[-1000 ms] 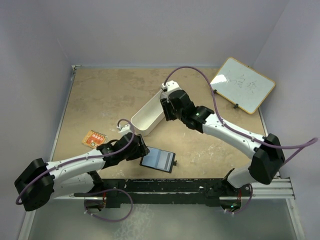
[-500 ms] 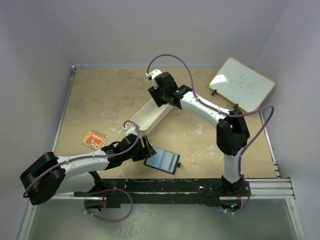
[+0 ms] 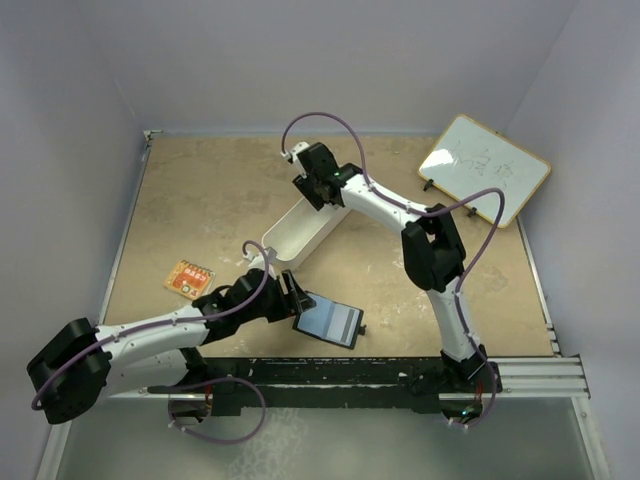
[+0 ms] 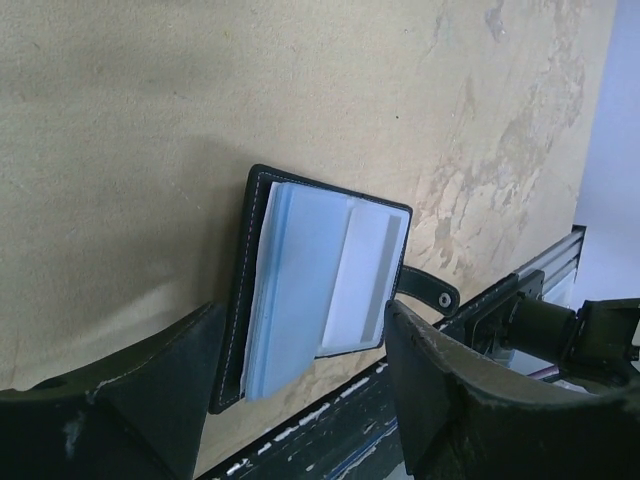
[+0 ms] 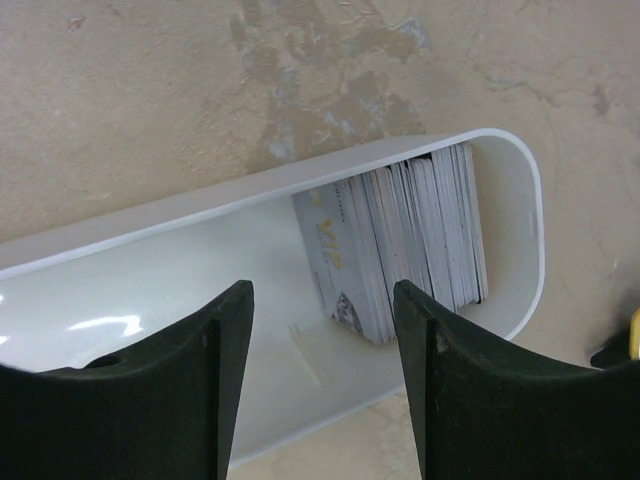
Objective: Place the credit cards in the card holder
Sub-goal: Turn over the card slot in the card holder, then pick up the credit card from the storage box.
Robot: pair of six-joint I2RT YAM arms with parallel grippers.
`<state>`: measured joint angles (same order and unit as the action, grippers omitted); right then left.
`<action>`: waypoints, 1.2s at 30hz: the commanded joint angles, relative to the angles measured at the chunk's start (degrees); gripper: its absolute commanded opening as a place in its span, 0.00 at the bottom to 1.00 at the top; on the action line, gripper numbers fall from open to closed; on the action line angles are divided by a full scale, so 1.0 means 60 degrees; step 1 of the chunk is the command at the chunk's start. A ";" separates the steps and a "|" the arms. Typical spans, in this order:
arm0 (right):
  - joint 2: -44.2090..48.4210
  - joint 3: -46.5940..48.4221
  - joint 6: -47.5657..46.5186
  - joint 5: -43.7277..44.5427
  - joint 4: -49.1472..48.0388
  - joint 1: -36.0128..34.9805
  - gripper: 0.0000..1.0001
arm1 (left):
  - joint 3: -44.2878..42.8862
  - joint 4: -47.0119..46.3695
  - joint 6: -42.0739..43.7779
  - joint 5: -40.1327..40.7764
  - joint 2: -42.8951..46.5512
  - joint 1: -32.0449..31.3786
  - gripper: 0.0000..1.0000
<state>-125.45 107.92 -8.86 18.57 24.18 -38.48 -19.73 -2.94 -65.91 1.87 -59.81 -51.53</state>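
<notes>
The right hand (image 5: 320, 300) is hovering, spread and empty, above the credit cards (image 5: 425, 235), which are standing on edge at the rounded end of the white tray (image 5: 525, 220), likely lining up a pick. The left hand (image 4: 300, 330), also spread, is straddling the card holder (image 4: 320, 270) lying open on the surface (image 4: 150, 100), probably to steady it. Whether a finger is touching its cover is hidden.

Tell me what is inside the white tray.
A stack of credit cards stands on edge at one end of the tray. Only the front grey-silver card's face shows; the others' faces are covered.
</notes>
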 commanded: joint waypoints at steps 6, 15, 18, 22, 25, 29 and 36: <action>-0.0698 0.1162 -0.0957 0.0829 0.0441 0.0194 0.60 | 0.0104 0.0116 -0.0075 0.0106 0.0169 -0.0033 0.62; -0.1008 0.1203 -0.1072 0.1138 0.0361 0.0236 0.58 | 0.0304 0.0112 0.0091 0.0360 -0.0101 -0.0043 0.62; -0.1113 0.1264 -0.1234 0.1342 0.0346 0.0254 0.58 | 0.0369 -0.0067 0.0146 0.0227 -0.0271 -0.0050 0.62; -0.1070 0.1256 -0.1411 0.1600 0.0267 0.0248 0.54 | 0.0628 -0.0491 0.0038 0.0009 -0.0322 -0.0052 0.62; -0.1010 0.1116 -0.1548 0.1737 0.0077 0.0267 0.49 | 0.0659 -0.0622 0.0027 -0.0110 -0.0390 -0.0055 0.62; -0.1023 0.1178 -0.1654 0.1782 0.0048 0.0262 0.40 | 0.0596 -0.0825 0.0095 -0.0355 -0.0548 -0.0054 0.62; -0.0924 0.1284 -0.1816 0.1769 -0.0056 0.0290 0.29 | 0.0640 -0.1116 0.0004 -0.0575 -0.0626 -0.0097 0.62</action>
<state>-132.16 112.92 -17.89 27.07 26.00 -37.39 -16.38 -6.87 -65.80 -0.08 -63.22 -51.55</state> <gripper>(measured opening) 0.313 0.621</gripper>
